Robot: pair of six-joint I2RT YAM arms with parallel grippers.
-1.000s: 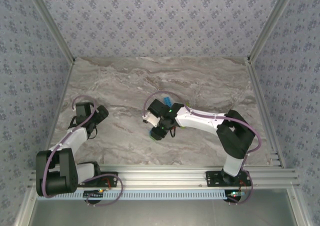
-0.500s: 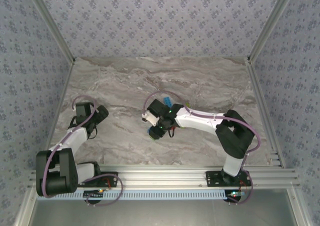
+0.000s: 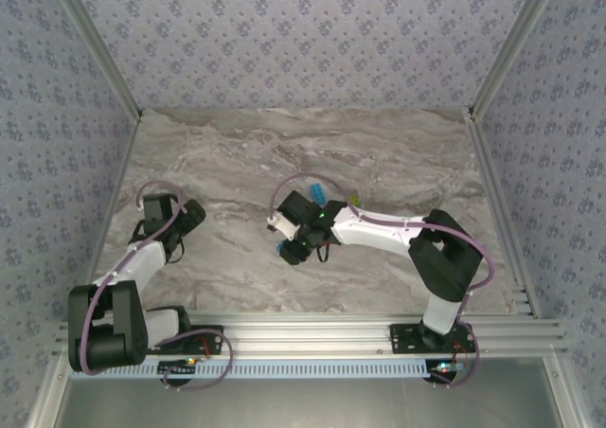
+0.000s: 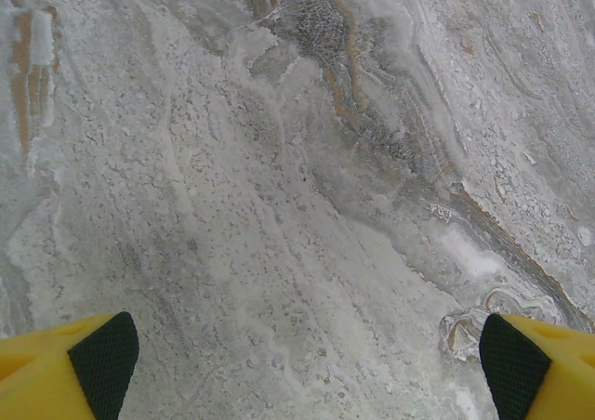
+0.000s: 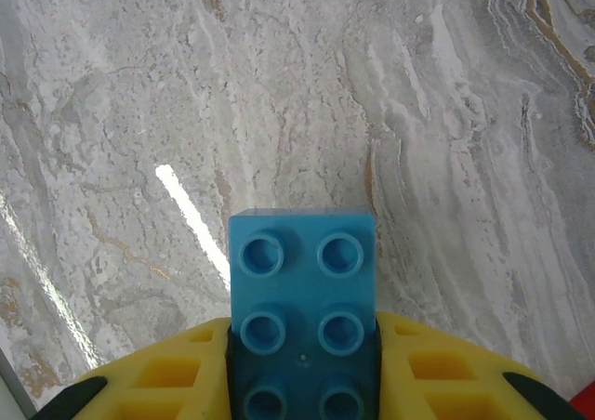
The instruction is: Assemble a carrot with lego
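on the marble table (image 3: 237,153), in the top view, the right arm is seen stretched from its base at the near right toward the middle. the right gripper (image 3: 291,246) is pointed down near the table's centre, and a blue brick (image 3: 284,252) is seen at its tip. just beyond the right wrist a second blue brick (image 3: 315,193) is seen, and a small yellow-green piece (image 3: 353,199) lies near it to the right, at the edge of the arm. the left gripper (image 3: 182,227) is held low over the left side of the table, well apart from the bricks.

in the left wrist view, 2 yellow fingers (image 4: 56,369) with black pads are seen at the bottom corners, set wide apart. bare marble is seen between them, and nothing is held.

in the right wrist view, the blue brick is clamped between 2 yellow fingers (image 5: 437,374), which are closed against its sides. its studded face is turned to the camera. 2 columns of studs are shown in 3 rows, the nearest row cut by the frame edge. the far end of the brick sticks out past the fingertips, over bare marble. whether it touches the table cannot be told.
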